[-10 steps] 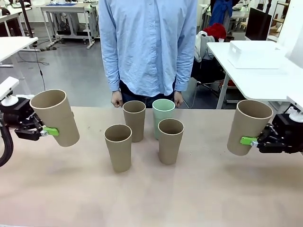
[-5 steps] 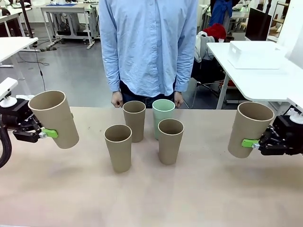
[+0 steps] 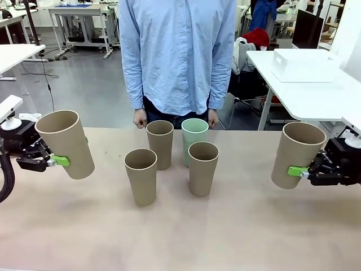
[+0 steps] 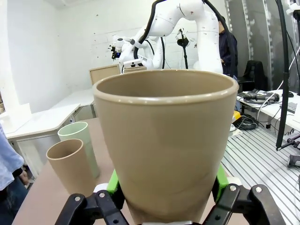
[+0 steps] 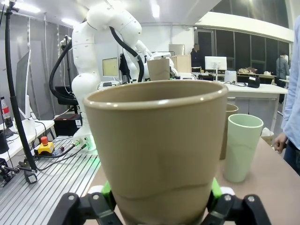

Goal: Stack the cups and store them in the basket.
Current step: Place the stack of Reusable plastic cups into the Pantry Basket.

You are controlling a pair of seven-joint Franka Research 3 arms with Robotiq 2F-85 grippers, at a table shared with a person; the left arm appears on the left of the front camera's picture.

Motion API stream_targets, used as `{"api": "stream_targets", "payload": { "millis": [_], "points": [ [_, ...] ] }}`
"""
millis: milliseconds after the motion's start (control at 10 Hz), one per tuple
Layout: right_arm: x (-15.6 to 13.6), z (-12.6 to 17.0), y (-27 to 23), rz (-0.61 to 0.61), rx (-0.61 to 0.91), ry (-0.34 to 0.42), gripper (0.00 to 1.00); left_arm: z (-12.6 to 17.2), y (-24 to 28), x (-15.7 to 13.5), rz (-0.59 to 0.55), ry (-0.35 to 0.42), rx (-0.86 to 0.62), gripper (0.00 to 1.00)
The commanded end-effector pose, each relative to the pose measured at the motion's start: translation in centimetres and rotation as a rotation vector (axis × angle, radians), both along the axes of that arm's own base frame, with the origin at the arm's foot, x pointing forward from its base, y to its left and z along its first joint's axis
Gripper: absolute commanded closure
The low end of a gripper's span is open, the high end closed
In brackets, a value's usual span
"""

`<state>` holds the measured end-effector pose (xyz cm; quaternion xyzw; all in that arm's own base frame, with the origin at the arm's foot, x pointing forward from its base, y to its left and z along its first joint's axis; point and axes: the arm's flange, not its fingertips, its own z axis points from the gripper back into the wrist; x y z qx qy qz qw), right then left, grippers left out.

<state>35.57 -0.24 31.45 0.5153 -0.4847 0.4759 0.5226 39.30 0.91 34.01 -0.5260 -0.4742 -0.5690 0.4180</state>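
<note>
While left hand (image 4: 165,188) pinches tan cup (image 3: 66,142), right hand (image 5: 157,193) another (image 3: 298,151), mint cup (image 3: 194,131) half-hidden.

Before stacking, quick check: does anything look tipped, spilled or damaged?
Nothing spilled or damaged. The mint green cup and three tan cups stand upright. Only the left tan cup, in the left gripper, and right tan cup, in the right gripper, lean.

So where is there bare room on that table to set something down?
The wide near strip of table in front of the four standing cups is bare. So are the gaps either side, out to the left cup in the left gripper and the right cup in the right gripper. The middle is crowded.
</note>
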Motion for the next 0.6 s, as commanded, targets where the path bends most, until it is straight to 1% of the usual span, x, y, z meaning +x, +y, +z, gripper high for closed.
{"api": "stream_targets", "payload": {
  "millis": [0, 500],
  "points": [
    [0.24, 0.21, -0.04, -0.015, -0.001, -0.008, 0.16, 0.20, -0.01, -0.02, -0.001, -0.013, -0.003, 0.15],
    [0.24, 0.21, -0.04, -0.015, -0.001, -0.008, 0.16, 0.20, -0.01, -0.02, -0.001, -0.013, -0.003, 0.15]
  ]
}}
